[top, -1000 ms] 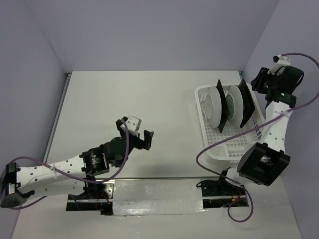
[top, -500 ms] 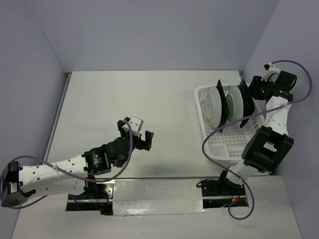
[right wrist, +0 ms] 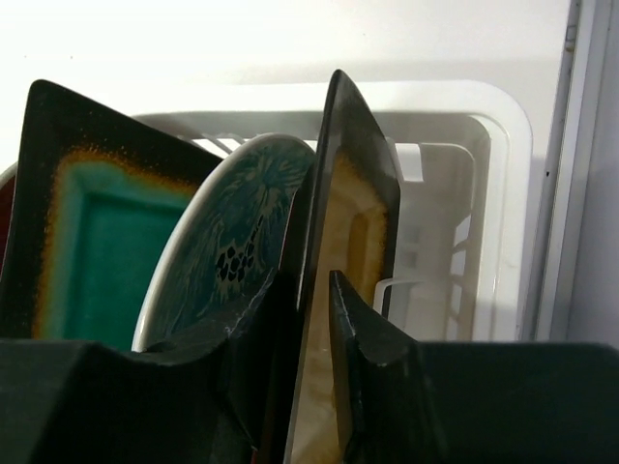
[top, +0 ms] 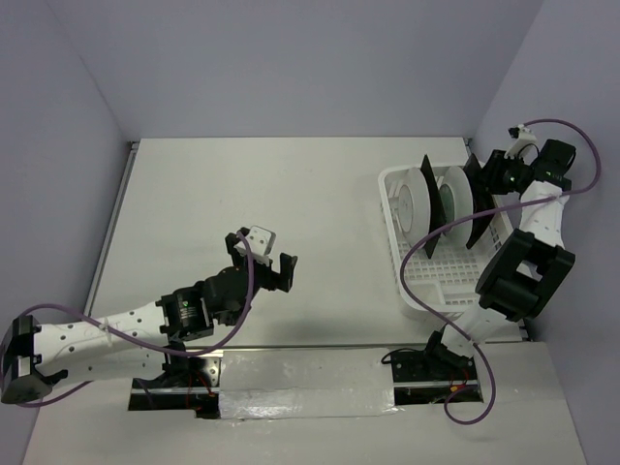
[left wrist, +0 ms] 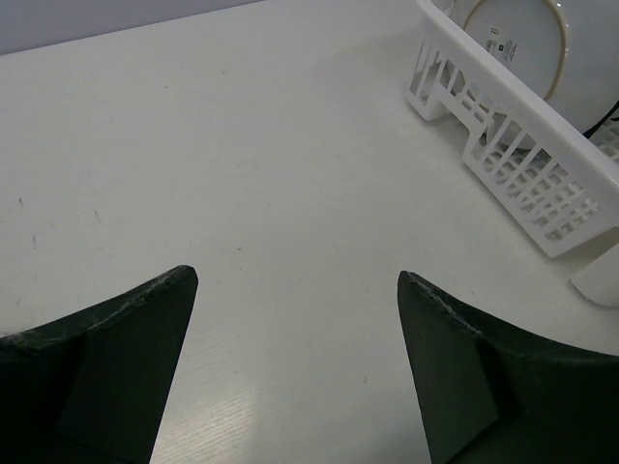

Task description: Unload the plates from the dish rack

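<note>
The white dish rack (top: 394, 225) stands at the far right of the table with plates upright in it. In the right wrist view, a black-rimmed square plate with an amber centre (right wrist: 363, 193) is nearest the rack's end wall. A round floral plate (right wrist: 237, 242) and a teal square plate (right wrist: 97, 232) stand behind it. My right gripper (right wrist: 311, 280) straddles the amber plate's near rim, one finger on each face, closing on it. My left gripper (top: 273, 257) hovers open over bare table at centre-left, holding nothing.
The rack (left wrist: 522, 164) sits close to the right wall and a metal rail (right wrist: 571, 174) along the table's edge. A pale plate back (left wrist: 527, 39) shows over the rack's wall. A purple cable (top: 426, 262) loops across the rack's front part.
My right gripper has swung left onto the amber plate's rim, and its fingers are drawing together on it. The left arm has hardly moved.
</note>
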`<state>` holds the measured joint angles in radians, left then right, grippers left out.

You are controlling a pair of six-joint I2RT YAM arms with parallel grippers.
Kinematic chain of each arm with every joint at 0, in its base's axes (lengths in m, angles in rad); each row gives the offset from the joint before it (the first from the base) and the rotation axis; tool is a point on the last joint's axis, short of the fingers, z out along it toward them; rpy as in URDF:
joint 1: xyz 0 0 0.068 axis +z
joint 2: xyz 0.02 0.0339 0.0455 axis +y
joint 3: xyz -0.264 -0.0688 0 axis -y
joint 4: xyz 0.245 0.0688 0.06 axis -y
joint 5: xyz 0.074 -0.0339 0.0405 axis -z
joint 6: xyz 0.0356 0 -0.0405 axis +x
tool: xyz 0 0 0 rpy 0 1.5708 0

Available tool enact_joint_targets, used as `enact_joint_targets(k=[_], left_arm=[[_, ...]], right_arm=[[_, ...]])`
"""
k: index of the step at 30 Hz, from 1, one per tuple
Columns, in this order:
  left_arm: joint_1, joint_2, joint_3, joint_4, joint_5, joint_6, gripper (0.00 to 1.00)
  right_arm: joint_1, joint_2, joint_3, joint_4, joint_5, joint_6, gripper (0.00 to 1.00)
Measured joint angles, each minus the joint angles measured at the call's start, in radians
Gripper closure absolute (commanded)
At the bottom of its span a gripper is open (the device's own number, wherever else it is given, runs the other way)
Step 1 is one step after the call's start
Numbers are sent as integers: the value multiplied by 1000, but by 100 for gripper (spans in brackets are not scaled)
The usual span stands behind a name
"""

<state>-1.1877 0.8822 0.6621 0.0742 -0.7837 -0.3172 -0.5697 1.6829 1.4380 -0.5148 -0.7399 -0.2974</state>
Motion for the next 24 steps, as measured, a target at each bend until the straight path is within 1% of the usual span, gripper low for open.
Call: enact_joint_targets(k=[3,6,9,14,16,24], left_arm=[[0,7,0,-1,1,0,3],[0,14,0,-4,2,0,3],[0,15,1,-8,2,0,3],[0,22,5,-8,0,0,3],[0,31,9,-8,-2,1,3],[0,45,13,-14,-5,1,3]], right_arm=[[-10,0,1,-3,-25,2,74],[-16,0,2,-11,-41,13,84],[-17,0,5,-29,-56,24,90],[-19,1,21,-58,-62,35,96],[-20,3,34,-77,-63,41,100],[-19,3,89,-100,-79,98,100]])
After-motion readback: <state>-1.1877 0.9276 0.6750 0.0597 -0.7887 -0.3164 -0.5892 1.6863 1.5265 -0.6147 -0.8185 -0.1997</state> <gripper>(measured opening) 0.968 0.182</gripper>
